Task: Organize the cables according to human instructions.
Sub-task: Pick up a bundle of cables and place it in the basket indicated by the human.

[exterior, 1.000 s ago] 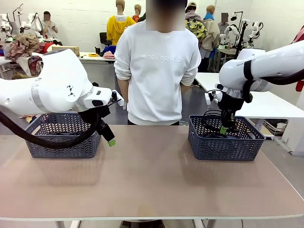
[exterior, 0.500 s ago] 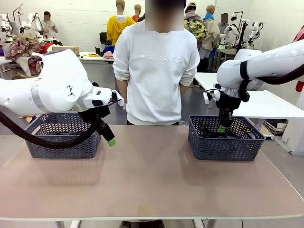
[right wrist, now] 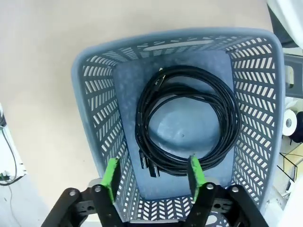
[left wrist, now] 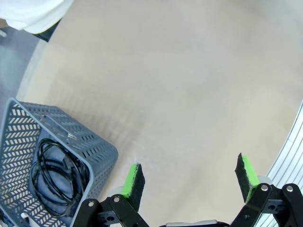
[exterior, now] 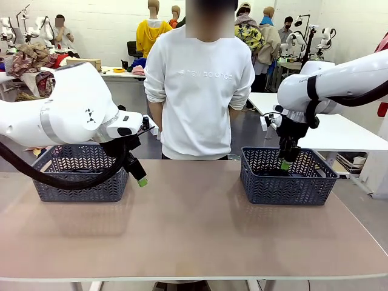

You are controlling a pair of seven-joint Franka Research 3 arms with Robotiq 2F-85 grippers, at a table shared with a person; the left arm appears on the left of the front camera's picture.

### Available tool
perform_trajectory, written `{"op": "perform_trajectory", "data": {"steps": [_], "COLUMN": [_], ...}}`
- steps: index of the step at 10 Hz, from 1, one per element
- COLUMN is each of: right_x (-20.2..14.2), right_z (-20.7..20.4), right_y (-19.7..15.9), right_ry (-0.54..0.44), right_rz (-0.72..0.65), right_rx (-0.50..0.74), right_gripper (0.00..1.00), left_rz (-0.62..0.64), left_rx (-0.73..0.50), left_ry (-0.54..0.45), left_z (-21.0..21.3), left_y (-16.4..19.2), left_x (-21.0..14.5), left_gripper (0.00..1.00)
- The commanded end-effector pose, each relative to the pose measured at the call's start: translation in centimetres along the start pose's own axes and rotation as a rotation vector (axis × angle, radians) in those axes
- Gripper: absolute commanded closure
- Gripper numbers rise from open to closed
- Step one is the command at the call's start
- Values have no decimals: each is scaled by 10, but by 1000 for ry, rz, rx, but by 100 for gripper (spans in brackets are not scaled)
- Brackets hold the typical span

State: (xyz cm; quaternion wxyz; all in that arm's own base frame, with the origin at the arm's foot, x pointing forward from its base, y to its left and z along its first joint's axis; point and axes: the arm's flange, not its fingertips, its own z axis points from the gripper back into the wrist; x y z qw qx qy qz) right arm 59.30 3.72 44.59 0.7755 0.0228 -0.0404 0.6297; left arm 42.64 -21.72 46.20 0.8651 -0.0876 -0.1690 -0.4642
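Tan table (exterior: 194, 224), right gripper (exterior: 285, 162) jaws wide above basketed cable (right wrist: 187, 120), left gripper (left wrist: 189, 176) wide.

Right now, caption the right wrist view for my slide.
Open right gripper poised above a grey basket holding coiled black cables on its floor.

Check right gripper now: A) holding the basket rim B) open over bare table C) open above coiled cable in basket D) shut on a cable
C: right gripper has its green pads apart and empty, over the coiled cable lying flat in the grey basket.
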Motion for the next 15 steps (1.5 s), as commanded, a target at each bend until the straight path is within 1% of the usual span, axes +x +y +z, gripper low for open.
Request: {"op": "perform_trajectory", "data": {"steps": [1, 2, 3, 5, 6, 7, 8, 15], "right_x": [1, 1, 1, 4, 8, 9, 1, 1], "right_z": [4, 4, 4, 4, 5, 5, 0, 0], "right_y": [-1, 0, 0, -1, -2, -2, 2, 2], "right_ry": [-16, -13, -12, 0, 17, 12, 6, 6], "right_rz": [-14, -14, -16, -20, -65, -79, -15, -15], "right_rx": [18, 21, 23, 36, 12, 26, 20, 20], "right_gripper": [10, 1, 0, 0, 0, 0, 0, 0], "left_rz": [8, 8, 8, 8, 8, 8, 8, 8], "left_rx": [4, 4, 4, 4, 4, 4, 4, 4], "left_ry": [0, 0, 0, 0, 0, 0, 0, 0], "left_z": [1, 1, 1, 1, 1, 1, 1, 1], "left_y": [1, 1, 1, 1, 1, 1, 1, 1], "left_x": [-2, -2, -2, -2, -2, -2, -2, -2], "left_gripper": [0, 0, 0, 0, 0, 0, 0, 0]}}
